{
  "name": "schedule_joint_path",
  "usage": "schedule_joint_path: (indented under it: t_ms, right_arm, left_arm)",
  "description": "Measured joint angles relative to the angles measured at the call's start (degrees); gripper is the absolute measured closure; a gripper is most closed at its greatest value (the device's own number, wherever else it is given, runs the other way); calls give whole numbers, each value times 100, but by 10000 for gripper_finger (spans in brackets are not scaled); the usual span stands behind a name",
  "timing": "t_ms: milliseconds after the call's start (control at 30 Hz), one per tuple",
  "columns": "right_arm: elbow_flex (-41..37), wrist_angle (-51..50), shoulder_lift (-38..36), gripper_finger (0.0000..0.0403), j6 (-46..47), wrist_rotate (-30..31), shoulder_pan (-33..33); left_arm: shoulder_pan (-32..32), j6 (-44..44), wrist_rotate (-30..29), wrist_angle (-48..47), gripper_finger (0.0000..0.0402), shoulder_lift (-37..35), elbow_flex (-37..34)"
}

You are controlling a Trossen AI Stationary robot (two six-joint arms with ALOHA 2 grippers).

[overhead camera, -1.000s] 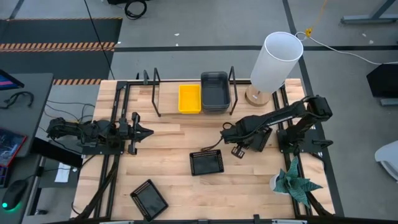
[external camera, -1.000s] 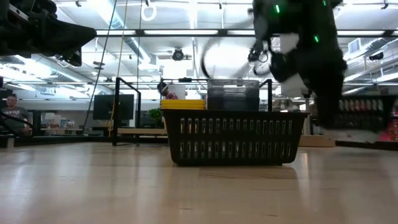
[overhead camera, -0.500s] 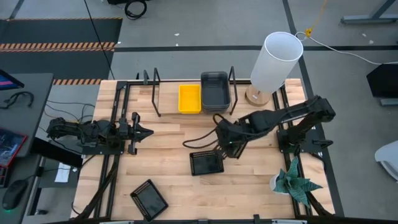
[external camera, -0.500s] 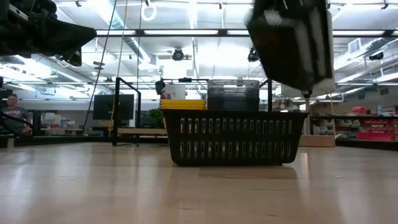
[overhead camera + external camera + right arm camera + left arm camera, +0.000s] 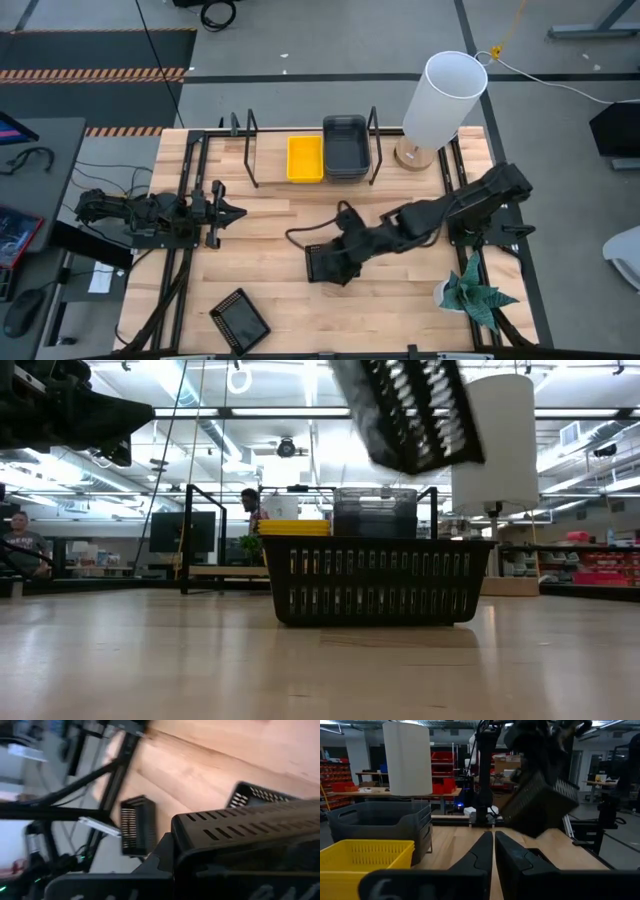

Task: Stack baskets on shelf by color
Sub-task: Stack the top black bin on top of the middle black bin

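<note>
Now, my right gripper (image 5: 343, 258) is pinched tight on the rim of a black mesh basket (image 5: 410, 410), which hangs tilted in the air with nothing under it but a second black basket (image 5: 378, 580). That one sits on the table near its middle, a little toward the front edge (my arm hides much of it from above).

As I judge it, the step in hand is to set the carried basket into its black twin. To do that well I should level the basket first, square its long sides with the one below, and lower it straight so the rims meet evenly and the lower basket is not nudged across the wood.

A third black basket (image 5: 240, 320) lies askew near the table's front left corner.

The shelf (image 5: 268, 162) runs along the back edge. It carries the yellow basket (image 5: 305, 158) with the grey basket (image 5: 344, 148) just beside it.

My left gripper (image 5: 232, 211) waits over the left side of the table, fingers pressed together and empty.
</note>
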Motion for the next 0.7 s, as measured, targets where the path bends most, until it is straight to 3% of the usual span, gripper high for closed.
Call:
schedule_joint_path:
  t_ms: [233, 533, 700]
  right_arm:
    - [743, -265, 930, 401, 250, -158, -238]
    - [3133, -2390, 2470, 402, 561, -619, -550]
    - [4056, -3122, 3168, 402, 701, -1000, -684]
  left_arm:
    - [0, 2, -3, -13, 367, 39, -2]
    - [0, 1, 0, -24, 376, 39, -2]
    - [-2, 0, 0, -18, 376, 39, -2]
